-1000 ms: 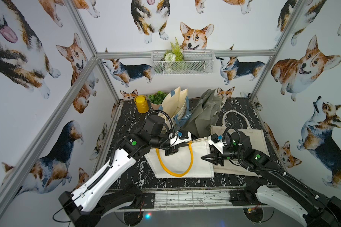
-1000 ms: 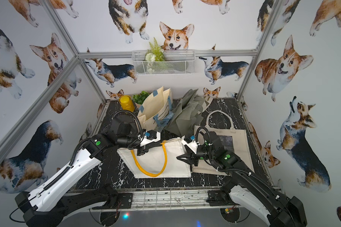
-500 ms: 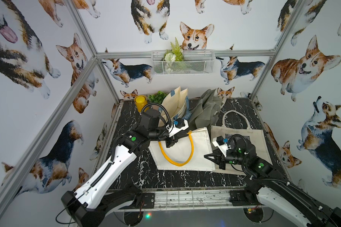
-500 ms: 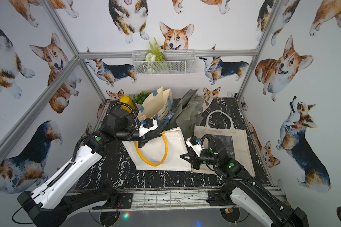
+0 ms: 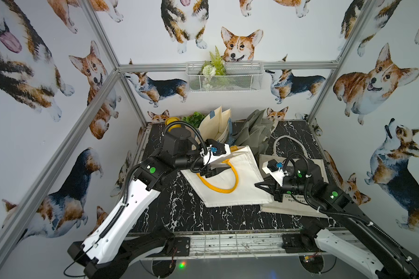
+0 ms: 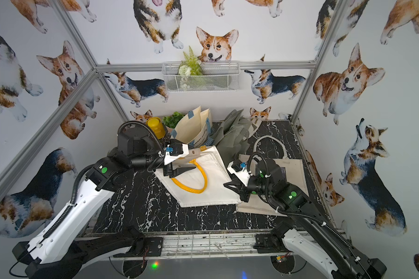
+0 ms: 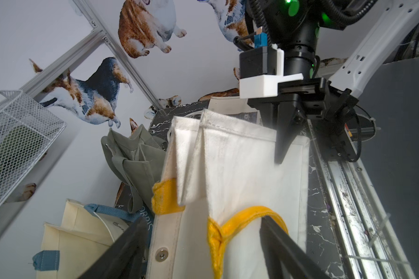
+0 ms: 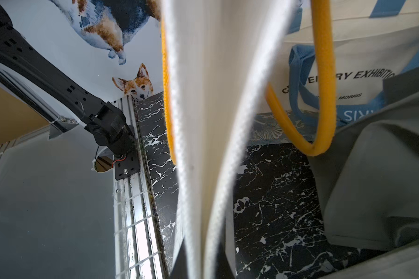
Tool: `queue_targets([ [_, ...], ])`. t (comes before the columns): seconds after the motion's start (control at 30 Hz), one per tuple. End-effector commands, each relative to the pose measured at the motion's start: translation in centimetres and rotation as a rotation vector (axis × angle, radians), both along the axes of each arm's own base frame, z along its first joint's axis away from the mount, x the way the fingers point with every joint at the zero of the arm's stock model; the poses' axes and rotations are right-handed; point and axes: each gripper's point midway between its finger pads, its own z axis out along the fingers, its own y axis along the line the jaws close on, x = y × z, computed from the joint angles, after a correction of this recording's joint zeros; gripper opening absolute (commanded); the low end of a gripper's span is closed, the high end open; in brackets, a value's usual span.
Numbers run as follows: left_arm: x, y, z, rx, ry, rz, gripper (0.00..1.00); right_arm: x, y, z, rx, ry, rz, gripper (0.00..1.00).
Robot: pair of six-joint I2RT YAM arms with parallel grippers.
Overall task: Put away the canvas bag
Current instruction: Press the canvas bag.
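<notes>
The canvas bag (image 5: 247, 174) (image 6: 213, 169) is white with yellow handles (image 5: 228, 190) and is held up in the air above the middle of the black marble table (image 5: 179, 207). My left gripper (image 5: 218, 168) (image 6: 189, 169) hovers open at the bag's top edge. In the left wrist view its fingers (image 7: 131, 241) straddle the bag's rim and one yellow handle (image 7: 240, 217) without clamping them. My right gripper (image 5: 258, 185) (image 6: 226, 185) is shut on the bag's right edge. The right wrist view shows that gripper (image 8: 203, 256) pinching the white fabric (image 8: 203, 96).
A beige printed tote (image 5: 307, 207) lies flat under my right arm. At the back stand a grey-green bag (image 5: 254, 130), a cream tote with blue straps (image 5: 215, 123), a yellow cup (image 5: 171, 120) and a plant (image 5: 194, 117). A wire basket (image 5: 224, 77) hangs on the back wall.
My right gripper closed on the bag's right edge. The bag swung and shifted toward the back. My left gripper then opened and let go of the bag's top.
</notes>
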Motion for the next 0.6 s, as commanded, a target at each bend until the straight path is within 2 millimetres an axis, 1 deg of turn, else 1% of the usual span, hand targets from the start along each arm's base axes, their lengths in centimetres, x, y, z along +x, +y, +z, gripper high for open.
queue_targets([
  [0.0, -2.0, -0.5, -1.3, 0.102, -0.003, -0.088, 0.79, -1.3, -0.7, 0.0, -0.122, -0.023, 0.098, 0.00],
  [0.1, -2.5, -1.7, -1.2, 0.146, -0.060, -0.112, 0.82, -1.4, -1.0, 1.1, -0.188, -0.049, 0.135, 0.00],
  [0.23, -1.3, -2.4, -0.9, 0.168, -0.100, -0.092, 0.84, -1.4, -1.9, 2.3, -0.282, -0.109, 0.176, 0.00],
  [0.3, -0.8, -2.6, -0.4, 0.155, -0.125, -0.079, 0.86, -1.4, -2.3, 2.7, -0.322, -0.146, 0.194, 0.00],
  [0.4, -0.4, -2.8, 0.3, 0.120, -0.150, -0.058, 0.90, -1.3, -3.0, 2.8, -0.367, -0.199, 0.210, 0.00],
  [0.57, 0.3, -2.7, 1.2, 0.089, -0.157, -0.009, 0.92, -1.3, -3.7, 2.7, -0.412, -0.256, 0.227, 0.00],
])
